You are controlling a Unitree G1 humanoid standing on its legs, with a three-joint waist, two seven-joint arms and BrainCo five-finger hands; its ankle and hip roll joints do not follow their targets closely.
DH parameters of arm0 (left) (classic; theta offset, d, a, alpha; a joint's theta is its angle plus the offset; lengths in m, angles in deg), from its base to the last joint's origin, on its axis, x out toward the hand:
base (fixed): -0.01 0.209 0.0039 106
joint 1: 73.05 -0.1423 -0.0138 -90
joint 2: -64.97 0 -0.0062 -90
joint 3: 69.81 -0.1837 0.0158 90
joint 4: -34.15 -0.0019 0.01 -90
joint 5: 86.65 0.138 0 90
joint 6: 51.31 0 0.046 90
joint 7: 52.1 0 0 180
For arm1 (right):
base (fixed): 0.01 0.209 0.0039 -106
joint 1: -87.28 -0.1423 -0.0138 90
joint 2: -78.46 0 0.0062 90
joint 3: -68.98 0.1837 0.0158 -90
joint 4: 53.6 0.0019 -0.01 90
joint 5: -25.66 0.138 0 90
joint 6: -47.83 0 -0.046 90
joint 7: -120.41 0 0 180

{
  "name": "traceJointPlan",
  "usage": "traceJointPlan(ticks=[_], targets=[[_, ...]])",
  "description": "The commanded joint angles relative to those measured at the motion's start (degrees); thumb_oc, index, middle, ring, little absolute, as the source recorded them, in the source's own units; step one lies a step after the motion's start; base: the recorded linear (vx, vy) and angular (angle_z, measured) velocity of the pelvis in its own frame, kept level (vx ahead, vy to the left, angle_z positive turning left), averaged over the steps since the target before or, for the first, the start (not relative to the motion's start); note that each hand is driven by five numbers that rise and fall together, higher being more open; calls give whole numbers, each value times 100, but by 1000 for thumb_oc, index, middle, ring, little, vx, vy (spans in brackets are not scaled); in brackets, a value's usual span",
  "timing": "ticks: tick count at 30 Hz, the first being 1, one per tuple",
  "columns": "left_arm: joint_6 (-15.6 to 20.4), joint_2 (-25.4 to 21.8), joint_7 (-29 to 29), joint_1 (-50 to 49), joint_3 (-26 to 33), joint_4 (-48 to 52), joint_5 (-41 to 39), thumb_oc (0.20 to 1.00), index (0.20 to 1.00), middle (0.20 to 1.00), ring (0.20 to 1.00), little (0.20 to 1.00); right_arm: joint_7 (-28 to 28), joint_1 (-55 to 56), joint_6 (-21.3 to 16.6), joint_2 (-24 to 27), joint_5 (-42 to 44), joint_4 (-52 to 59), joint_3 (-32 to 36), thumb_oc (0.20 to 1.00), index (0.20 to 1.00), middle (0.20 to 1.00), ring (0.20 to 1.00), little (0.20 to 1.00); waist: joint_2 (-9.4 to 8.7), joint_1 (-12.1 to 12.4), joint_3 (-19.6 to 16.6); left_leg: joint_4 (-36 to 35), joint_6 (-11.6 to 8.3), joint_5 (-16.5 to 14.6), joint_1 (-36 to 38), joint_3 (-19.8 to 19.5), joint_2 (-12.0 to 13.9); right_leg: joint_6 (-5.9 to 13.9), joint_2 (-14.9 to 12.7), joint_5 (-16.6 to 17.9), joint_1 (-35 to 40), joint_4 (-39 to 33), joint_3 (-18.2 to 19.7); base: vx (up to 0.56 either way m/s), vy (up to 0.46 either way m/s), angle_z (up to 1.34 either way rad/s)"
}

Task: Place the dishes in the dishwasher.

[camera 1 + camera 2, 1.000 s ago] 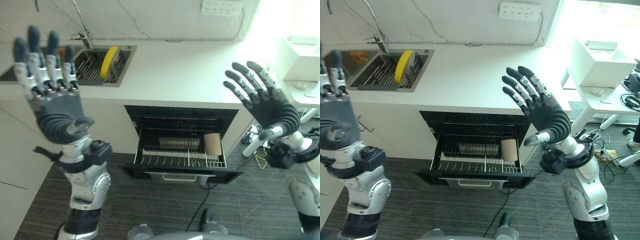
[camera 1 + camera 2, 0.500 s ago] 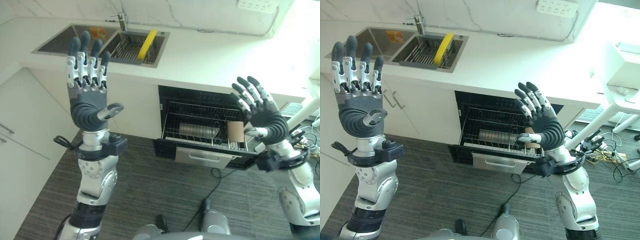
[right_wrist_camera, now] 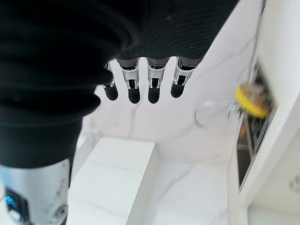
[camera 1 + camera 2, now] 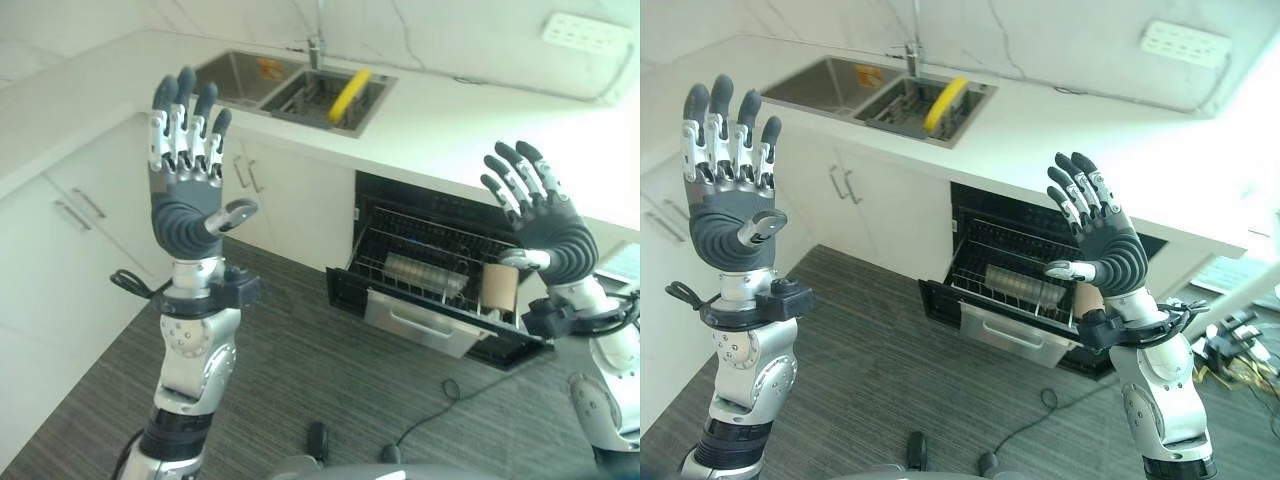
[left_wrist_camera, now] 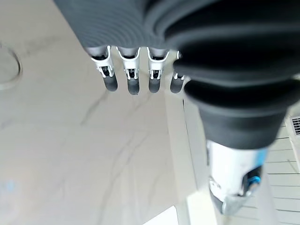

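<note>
Left hand [image 4: 190, 215] and right hand [image 4: 548, 225] are both raised in the air with fingers straight and spread, holding nothing. A yellow plate [image 4: 349, 94] stands on edge in the sink [image 4: 885, 95], well apart from both hands. The dishwasher [image 4: 440, 290] under the counter [image 4: 1080, 150] is open, its rack [image 4: 1015, 290] pulled out with a brown cup [image 4: 499, 287] and a pale dish [image 4: 425, 273] in it.

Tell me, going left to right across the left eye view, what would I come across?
Left hand, raised with straight fingers → yellow plate standing in the sink → open dishwasher with its rack pulled out → brown cup in the rack → right hand, also raised and open.
</note>
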Motion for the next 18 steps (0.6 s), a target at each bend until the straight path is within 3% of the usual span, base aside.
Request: traceJointPlan(ticks=[1, 3, 4, 5, 6, 8, 9, 12, 13, 14, 15, 16, 17, 18], targets=[[-72, -308, 229, 22, 297, 157, -154, 1000, 1000, 1000, 1000, 1000, 309, -344, -392, 85, -148, 245, 44, 1000, 1000, 1000, 1000, 1000, -216, 108, -69, -10, -87, -456, 553, 516, 133, -126, 52, 19, -135, 279, -327, -117, -39, 118], [-39, -369, 601, -103, 377, 76, -335, 1000, 1000, 1000, 1000, 1000, 390, -302, -478, 112, -207, 248, 70, 1000, 1000, 1000, 1000, 1000, -250, 72, -19, 17, -162, -425, 600, 981, 159, -117, -9, 87, -52, 153, -584, -57, 32, 249], [-92, -447, 580, -226, 382, 138, -367, 1000, 1000, 1000, 1000, 1000, 364, -455, -414, 266, -73, 240, 156, 1000, 1000, 1000, 1000, 1000, -320, 160, 80, 457, -244, -536, 383, 804, 87, -152, -104, 164, 108, 31, -542, 4, 97, 318], [-106, -428, 575, -247, 380, 144, -356, 1000, 1000, 1000, 1000, 1000, 346, -489, -411, 268, -64, 221, 156, 1000, 1000, 1000, 1000, 1000, -324, 189, 98, 531, -293, -468, 292, 724, 174, -150, -114, 154, 136, 20, -503, 115, 170, 237], [-135, -403, 645, -295, 402, 154, -436, 1000, 1000, 1000, 1000, 1000, 415, -557, -382, 264, -143, 201, 169, 1000, 1000, 1000, 1000, 1000, -317, 172, 99, 427, -393, -364, 266, 908, 507, -139, -158, 120, 176, 18, -549, 203, 174, 65], [-149, -358, 704, -309, 409, 147, -482, 1000, 1000, 1000, 1000, 1000, 482, -583, -392, 240, -283, 217, 168, 1000, 1000, 1000, 1000, 1000, -287, 146, 84, 134, -453, -171, 394, 953, 797, -129, -214, 92, 210, 37, -586, 313, 252, -30], [-161, -352, 589, -388, 423, 228, -450, 1000, 1000, 1000, 1000, 1000, 508, -562, -328, 273, -328, 287, 208, 1000, 1000, 1000, 1000, 1000, -237, 156, 81, -10, -536, 28, 331, 455, 1071, -147, -261, 5, 192, 149, -404, 388, 350, -56], [-121, -368, 365, -531, 464, 232, -413, 1000, 1000, 1000, 1000, 1000, 420, -579, -267, 513, -26, 319, 345, 1000, 1000, 1000, 1000, 1000, -132, 72, 78, -10, -674, 499, 227, -168, 1656, -122, -411, -194, 53, 449, -29, 396, 462, -72], [-45, -371, 311, -492, 433, 166, -306, 1000, 1000, 1000, 1000, 1000, 397, -622, -276, 598, 100, 293, 389, 1000, 1000, 1000, 1000, 1000, -103, 28, 85, -10, -692, 498, 288, -266, 1781, -68, -496, -279, -62, 644, 120, 390, 589, -157], [74, -393, 369, -411, 408, 59, -198, 1000, 1000, 1000, 1000, 1000, 423, -681, -338, 683, 188, 232, 461, 1000, 1000, 1000, 1000, 1000, -72, -21, 107, 65, -705, 309, 449, -534, 1807, 50, -649, -379, -242, 957, 443, 475, 830, -214], [45, -486, 623, -311, 446, 59, -298, 1000, 1000, 1000, 1000, 1000, 561, -625, -456, 775, 277, 260, 643, 1000, 1000, 1000, 1000, 1000, -43, -183, 151, 275, -779, -213, 474, -297, 1768, 415, -1047, -407, -467, 1303, 650, 427, 791, -196], [-9, -494, 752, -272, 458, 60, -360, 1000, 1000, 1000, 1000, 1000, 621, -586, -486, 758, 216, 283, 687, 1000, 1000, 1000, 1000, 1000, -59, -204, 155, 311, -772, -271, 473, -156, 1740, 485, -1151, -408, -506, 1352, 641, 362, 785, -137], [-164, -552, 933, -38, 432, 14, -371, 1000, 1000, 1000, 1000, 1000, 651, -438, -609, 663, 112, 312, 799, 1000, 1000, 1000, 1000, 1000, -72, -330, 174, 444, -709, -355, 418, 135, 1563, 642, -1487, -220, -523, 1401, 494, 160, 409, -74], [-167, -562, 937, -4, 419, 4, -356, 1000, 1000, 1000, 1000, 1000, 652, -417, -620, 651, 111, 316, 817, 1000, 1000, 1000, 1000, 1000, -91, -333, 173, 479, -689, -376, 397, 152, 1513, 659, -1547, -187, -532, 1404, 487, 167, 426, -73]])
